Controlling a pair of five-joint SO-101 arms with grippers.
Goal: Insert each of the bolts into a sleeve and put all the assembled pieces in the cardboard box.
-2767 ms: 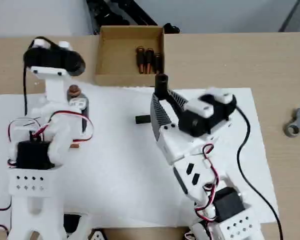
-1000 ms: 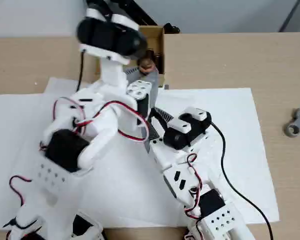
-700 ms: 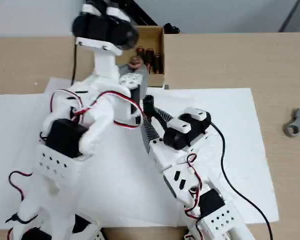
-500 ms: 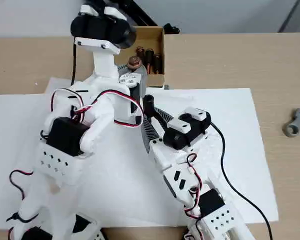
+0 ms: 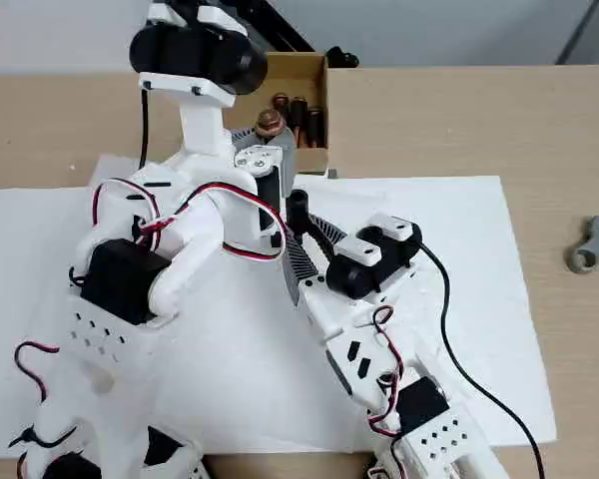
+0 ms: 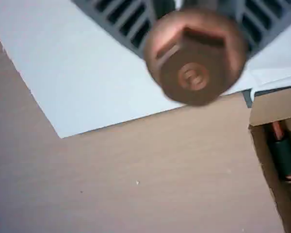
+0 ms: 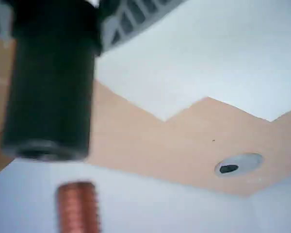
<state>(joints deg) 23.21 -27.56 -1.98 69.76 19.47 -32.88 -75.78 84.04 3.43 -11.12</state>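
The left pincer (image 5: 267, 142), clamped on a bolt (image 5: 271, 122), has swung from the left of the paper across to the front edge of the cardboard box (image 5: 304, 68), easing slightly leftward over the last 1 s. The right pincer (image 5: 302, 225), gripping the black sleeve (image 5: 297, 204) upright, has drawn back to meet it. In the right wrist view the bolt's threaded tip sits just off the sleeve's mouth, not entered, so insertion looks close. 3 assembled pieces (image 5: 299, 112) lie in the box.

A robotics lab: wooden table (image 5: 449, 110), white paper sheet (image 5: 479, 230), wired robot arm (image 5: 379, 329).
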